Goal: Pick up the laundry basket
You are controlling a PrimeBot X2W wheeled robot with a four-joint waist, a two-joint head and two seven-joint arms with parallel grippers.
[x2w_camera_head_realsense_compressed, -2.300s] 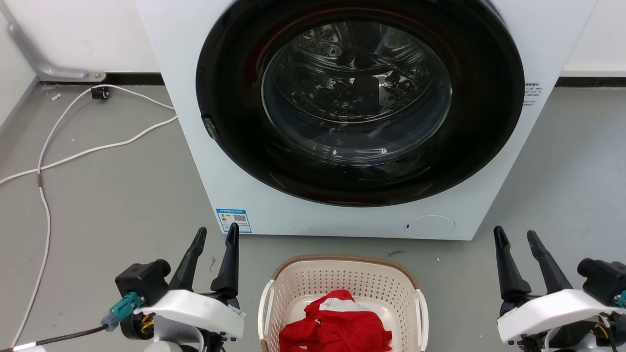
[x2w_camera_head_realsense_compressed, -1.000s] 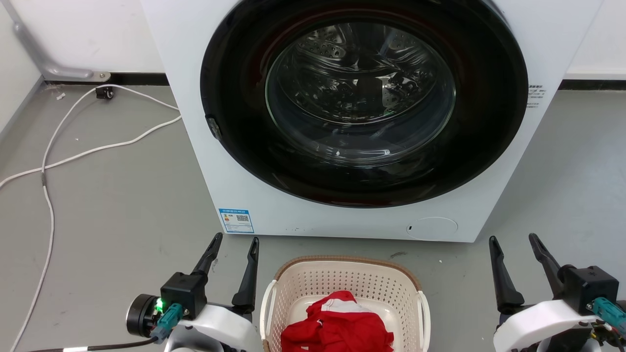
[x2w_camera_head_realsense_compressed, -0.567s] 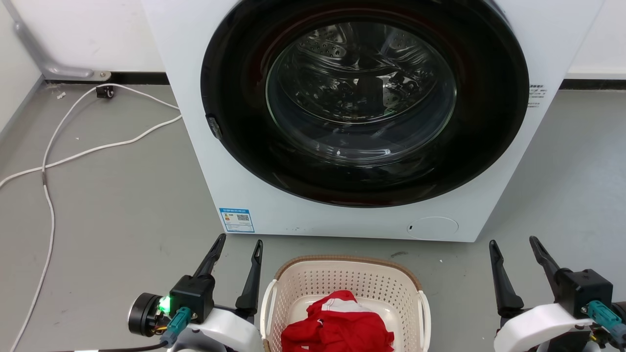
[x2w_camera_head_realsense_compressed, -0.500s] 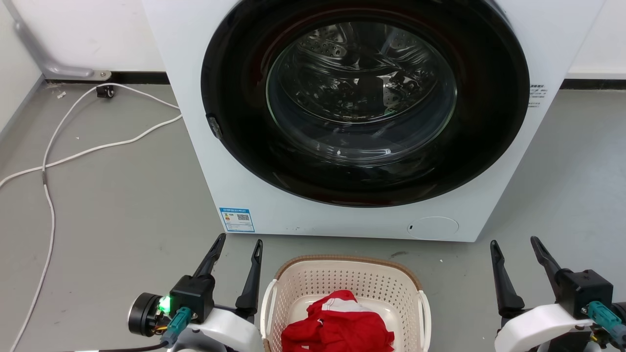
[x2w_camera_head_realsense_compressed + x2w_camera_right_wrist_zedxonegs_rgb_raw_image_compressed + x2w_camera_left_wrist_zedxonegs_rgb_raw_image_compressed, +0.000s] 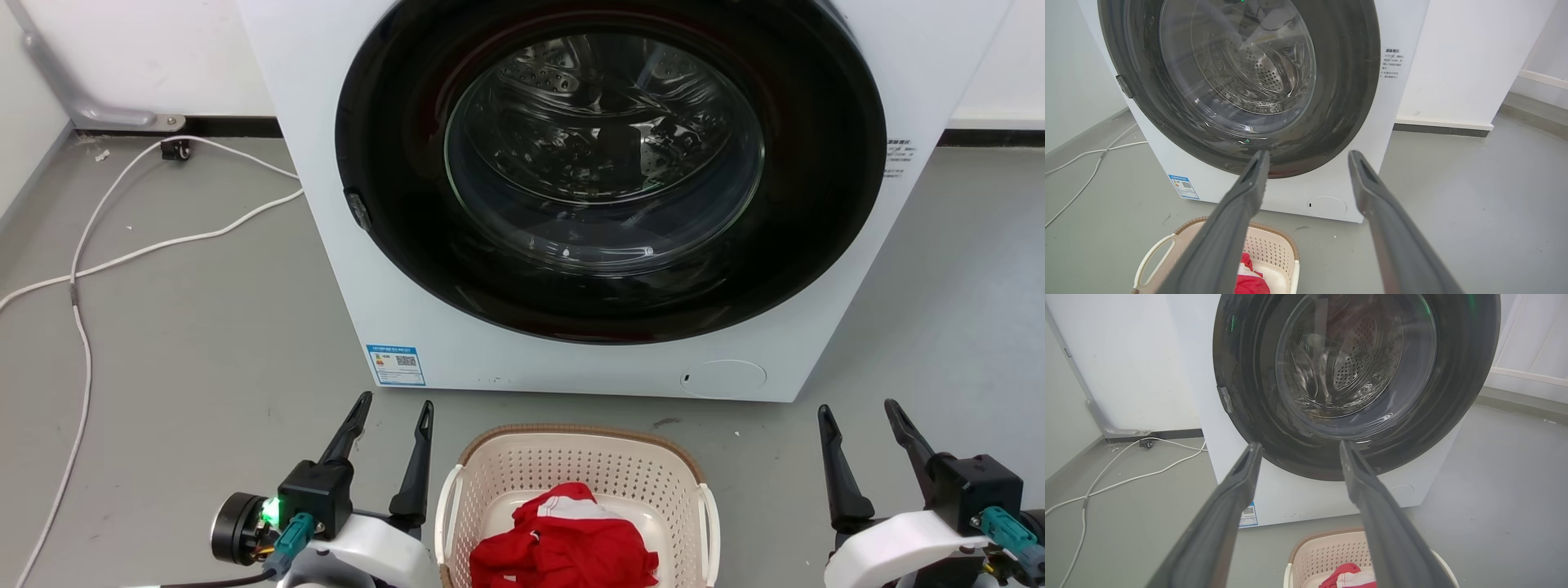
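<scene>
Laundry corner; washing machine, bare grey floor

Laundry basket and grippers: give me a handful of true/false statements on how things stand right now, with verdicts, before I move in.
1. The laundry basket sits on the floor in front of the washing machine. True.
2. The left gripper is shut on a basket handle. False: it is open, beside the basket and apart from it.
3. A red garment lies in the basket. True.
4. The washing machine's door hangs open. False: its round glass door is shut.
5. The right gripper is open and holds nothing. True.
</scene>
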